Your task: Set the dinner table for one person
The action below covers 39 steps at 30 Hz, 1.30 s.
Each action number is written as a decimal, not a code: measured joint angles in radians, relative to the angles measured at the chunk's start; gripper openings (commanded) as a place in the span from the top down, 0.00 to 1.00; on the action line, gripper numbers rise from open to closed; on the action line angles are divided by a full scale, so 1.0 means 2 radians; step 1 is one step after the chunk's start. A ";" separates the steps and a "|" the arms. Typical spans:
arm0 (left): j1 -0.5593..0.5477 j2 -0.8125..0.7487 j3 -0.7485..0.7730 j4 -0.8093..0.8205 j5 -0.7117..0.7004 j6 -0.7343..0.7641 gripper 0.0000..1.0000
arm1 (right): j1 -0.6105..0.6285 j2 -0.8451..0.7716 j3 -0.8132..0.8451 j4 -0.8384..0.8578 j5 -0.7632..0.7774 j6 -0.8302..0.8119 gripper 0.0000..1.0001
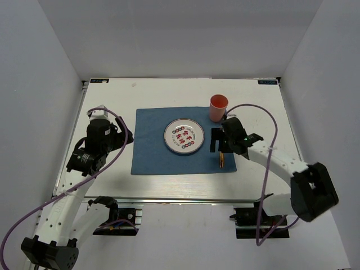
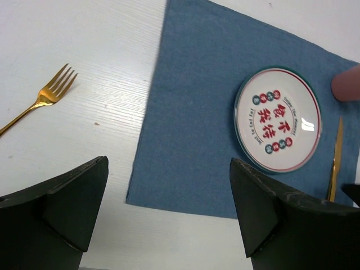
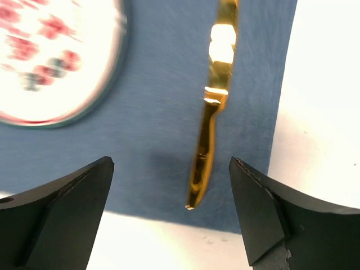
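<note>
1. We find the right gripper point(image 3: 170, 160) with its fingers spread wide and nothing held. It hangs over the near right part of the mat.
2. The left gripper point(image 2: 169, 160) is likewise wide open and empty, above the mat's left edge near its front corner.
3. The dinner table point(image 1: 169, 93), a white top with a silver rail at its near side, spans the space ahead of both arm bases.
4. A blue cloth placemat point(image 1: 149, 146) lies flat at the middle of the table.
5. A round white plate point(image 1: 184, 136) with red and green markings sits on the mat, at about its centre.
6. A gold knife point(image 3: 211, 112) lies on the mat's right strip, beside the plate but apart from it, below the right gripper.
7. A pink cup point(image 1: 219, 107) stands upright at the mat's far right corner. We cannot tell whether its base is wholly on the cloth.
8. A gold fork point(image 2: 48, 95) lies on bare tabletop left of the mat, well apart from the plate.
</note>
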 measured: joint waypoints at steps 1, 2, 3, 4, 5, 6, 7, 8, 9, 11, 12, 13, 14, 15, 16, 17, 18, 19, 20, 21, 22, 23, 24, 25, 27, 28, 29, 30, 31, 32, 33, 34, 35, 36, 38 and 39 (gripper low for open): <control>0.000 0.002 0.000 -0.004 -0.010 -0.008 0.02 | 0.002 -0.021 0.000 -0.001 -0.002 0.000 0.11; 0.000 0.006 0.000 -0.008 -0.021 -0.016 0.02 | 0.003 -0.043 -0.001 -0.001 -0.006 -0.001 0.11; 0.000 0.011 0.000 -0.014 -0.034 -0.025 0.02 | 0.005 -0.063 -0.002 0.000 -0.011 -0.001 0.11; 0.000 0.017 0.000 -0.022 -0.050 -0.039 0.02 | 0.006 -0.084 -0.005 0.004 -0.019 -0.002 0.11; 0.000 0.023 0.000 -0.031 -0.066 -0.052 0.02 | 0.007 -0.105 -0.010 0.008 -0.027 -0.003 0.11; 0.000 0.028 0.000 -0.041 -0.088 -0.066 0.02 | 0.009 -0.126 -0.016 0.012 -0.037 -0.004 0.11; 0.001 0.030 -0.001 -0.047 -0.105 -0.076 0.02 | 0.010 -0.143 -0.023 0.017 -0.053 -0.005 0.11; 0.002 0.029 -0.004 -0.050 -0.122 -0.084 0.02 | 0.011 -0.158 -0.030 0.019 -0.061 -0.005 0.11; 0.003 0.022 -0.013 -0.045 -0.142 -0.087 0.02 | 0.013 -0.171 -0.038 0.024 -0.076 -0.006 0.11; 0.005 0.008 -0.031 -0.043 -0.173 -0.087 0.02 | 0.017 -0.187 -0.053 0.031 -0.104 -0.007 0.11; 0.008 0.002 -0.037 -0.043 -0.186 -0.087 0.02 | 0.019 -0.193 -0.061 0.035 -0.117 -0.008 0.11; 0.011 0.000 -0.041 -0.043 -0.198 -0.087 0.02 | 0.021 -0.198 -0.069 0.039 -0.132 -0.009 0.11; 0.014 0.000 -0.042 -0.042 -0.212 -0.085 0.02 | 0.023 -0.200 -0.074 0.040 -0.142 -0.010 0.11; 0.017 0.001 -0.042 -0.040 -0.220 -0.084 0.02 | 0.025 -0.203 -0.080 0.045 -0.154 -0.011 0.11; 0.021 0.002 -0.043 -0.036 -0.228 -0.080 0.02 | 0.027 -0.205 -0.085 0.051 -0.166 -0.012 0.11; 0.027 0.006 -0.044 -0.031 -0.238 -0.074 0.02 | 0.028 -0.207 -0.090 0.056 -0.177 -0.013 0.11; 0.033 0.011 -0.045 -0.027 -0.247 -0.070 0.02 | 0.029 -0.208 -0.095 0.065 -0.190 -0.014 0.11; 0.039 0.020 -0.046 -0.025 -0.253 -0.064 0.02 | 0.030 -0.208 -0.101 0.075 -0.204 -0.015 0.11; 0.046 0.032 -0.046 -0.022 -0.259 -0.058 0.02 | 0.031 -0.209 -0.105 0.082 -0.216 -0.015 0.11; 0.053 0.046 -0.046 -0.016 -0.259 -0.049 0.02 | 0.032 -0.209 -0.111 0.091 -0.229 -0.015 0.11; 0.059 0.061 -0.047 -0.007 -0.257 -0.037 0.02 | 0.032 -0.209 -0.116 0.098 -0.240 -0.015 0.11; 0.065 0.078 -0.048 0.002 -0.255 -0.023 0.02 | 0.033 -0.209 -0.119 0.103 -0.248 -0.015 0.11; 0.072 0.094 -0.048 0.008 -0.252 -0.010 0.02 | 0.033 -0.209 -0.123 0.110 -0.258 -0.016 0.11; 0.080 0.114 -0.048 0.017 -0.244 0.003 0.02 | 0.033 -0.210 -0.127 0.116 -0.266 -0.016 0.11; 0.092 0.155 -0.047 0.031 -0.223 0.025 0.02 | 0.033 -0.210 -0.132 0.128 -0.282 -0.016 0.11; 0.098 0.176 -0.047 0.035 -0.208 0.035 0.02 | 0.033 -0.210 -0.134 0.132 -0.288 -0.016 0.11; 0.104 0.194 -0.046 0.039 -0.196 0.043 0.02 | 0.033 -0.209 -0.134 0.134 -0.295 -0.016 0.11; 0.109 0.212 -0.044 0.041 -0.183 0.053 0.02 | 0.033 -0.209 -0.136 0.139 -0.302 -0.016 0.11; 0.112 0.227 -0.042 0.043 -0.174 0.063 0.02 | 0.033 -0.209 -0.137 0.142 -0.306 -0.016 0.11; 0.118 0.244 -0.038 0.043 -0.167 0.072 0.02 | 0.033 -0.208 -0.138 0.145 -0.315 -0.017 0.11; 0.123 0.260 -0.032 0.044 -0.161 0.081 0.02 | 0.033 -0.208 -0.139 0.147 -0.321 -0.018 0.11; 0.129 0.276 -0.025 0.044 -0.156 0.089 0.02 | 0.033 -0.207 -0.140 0.148 -0.327 -0.018 0.11; 0.136 0.290 -0.020 0.045 -0.150 0.097 0.02 | 0.033 -0.206 -0.141 0.151 -0.332 -0.018 0.11; 0.143 0.299 -0.017 0.048 -0.146 0.104 0.02 | 0.033 -0.205 -0.142 0.153 -0.337 -0.018 0.11; 0.156 0.311 -0.016 0.054 -0.132 0.120 0.02 | 0.033 -0.203 -0.142 0.157 -0.346 -0.018 0.11; 0.162 0.315 -0.016 0.055 -0.126 0.129 0.02 | 0.033 -0.202 -0.142 0.159 -0.349 -0.018 0.11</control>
